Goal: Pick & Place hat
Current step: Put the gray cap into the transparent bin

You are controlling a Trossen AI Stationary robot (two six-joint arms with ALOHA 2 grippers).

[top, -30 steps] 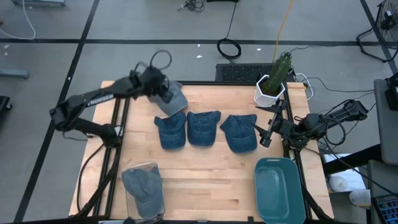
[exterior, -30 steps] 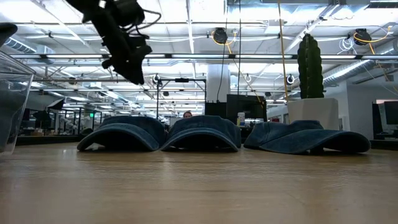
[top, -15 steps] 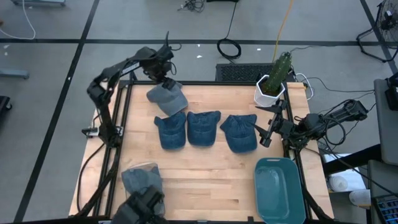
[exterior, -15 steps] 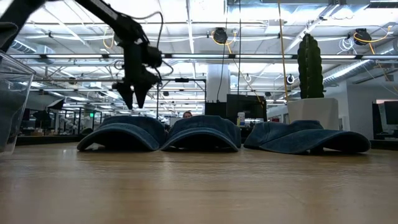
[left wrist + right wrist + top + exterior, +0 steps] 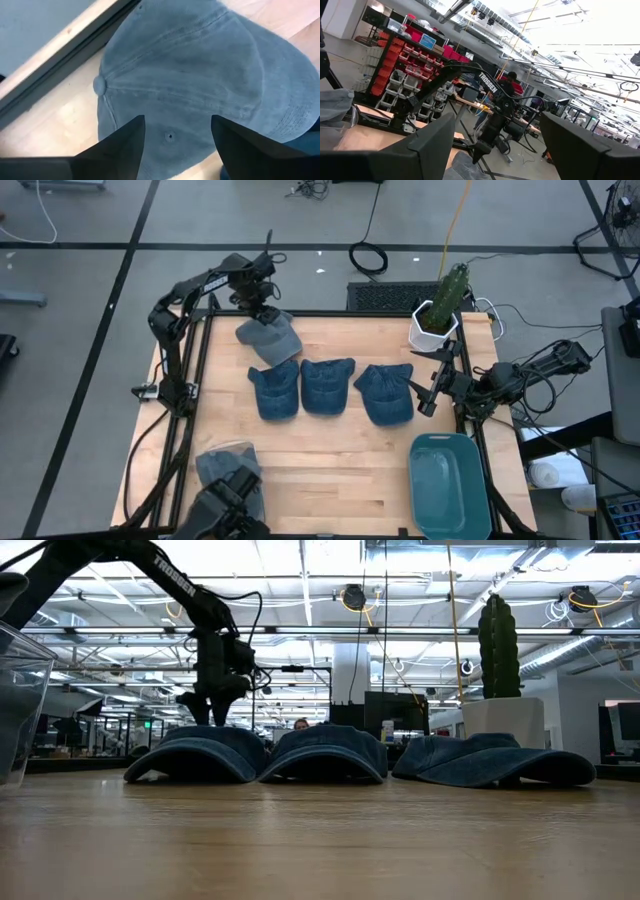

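While our left end effector (image 5: 262,313) hovers with its fingers spread wide and holding nothing, the faded grey-blue cotton cap (image 5: 200,75) lies directly beneath it on the pale wooden bench (image 5: 340,450), at the far left corner. Just in front of it and to its right sit three dark blue denim caps (image 5: 327,389) in a row. Our right end effector (image 5: 428,388) waits wide open beside the rightmost cap.

Grey hat (image 5: 195,80) of washed cotton-like cloth, matt, with stitched seams and a cloth-covered top button. 3 blue hats (image 5: 328,388) of denim-like cloth. Table (image 5: 340,460) of pale wood, smooth, faintly shiny. Teal bin (image 5: 448,485) of smooth plastic. Left gripper (image 5: 175,147) fingers matt black.
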